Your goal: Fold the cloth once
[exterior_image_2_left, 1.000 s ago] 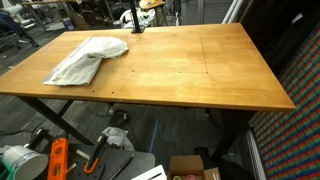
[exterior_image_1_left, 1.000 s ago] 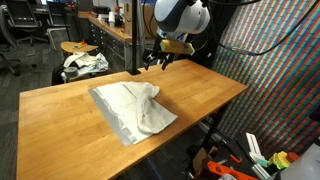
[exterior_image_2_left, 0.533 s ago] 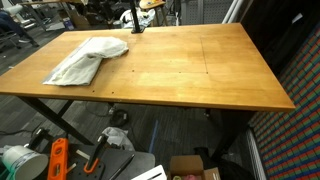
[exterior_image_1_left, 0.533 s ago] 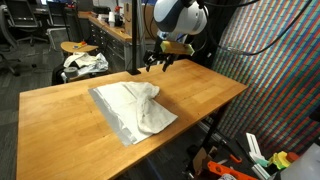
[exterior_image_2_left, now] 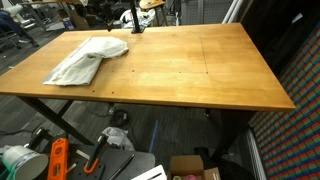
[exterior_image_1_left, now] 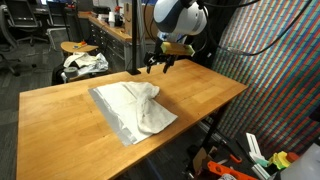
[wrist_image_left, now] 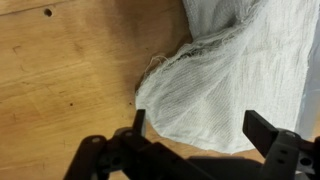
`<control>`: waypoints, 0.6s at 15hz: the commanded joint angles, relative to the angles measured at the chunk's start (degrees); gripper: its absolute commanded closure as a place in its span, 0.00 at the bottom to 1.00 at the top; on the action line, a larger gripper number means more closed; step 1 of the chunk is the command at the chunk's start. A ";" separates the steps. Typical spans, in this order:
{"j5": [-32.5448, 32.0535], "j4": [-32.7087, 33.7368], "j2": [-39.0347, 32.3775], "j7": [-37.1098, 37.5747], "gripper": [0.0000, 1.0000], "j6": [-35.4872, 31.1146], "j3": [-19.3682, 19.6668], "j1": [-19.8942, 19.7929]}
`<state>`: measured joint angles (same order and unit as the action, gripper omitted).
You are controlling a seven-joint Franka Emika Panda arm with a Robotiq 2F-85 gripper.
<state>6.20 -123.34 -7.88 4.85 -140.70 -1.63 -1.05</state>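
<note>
The cloth (exterior_image_1_left: pixel 135 108) lies rumpled on the wooden bench (exterior_image_1_left: pixel 55 125), grey edge showing. The jaws hang above its corner, wide apart, holding nothing.

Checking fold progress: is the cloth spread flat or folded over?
Folded over loosely: the cloth lies rumpled, an upper layer bunched over a flat lower one.

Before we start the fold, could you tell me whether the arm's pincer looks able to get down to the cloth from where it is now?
Probably yes: the pincer hangs open above one corner of the cloth. Nothing stands between them, and the wrist view shows that corner right beneath it.
</note>
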 commanded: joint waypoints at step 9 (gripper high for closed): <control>7.28 9.40 -2.68 -6.30 0.00 15.79 0.39 -1.54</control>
<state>9.30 -117.61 -9.30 2.95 -129.14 -1.59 -1.53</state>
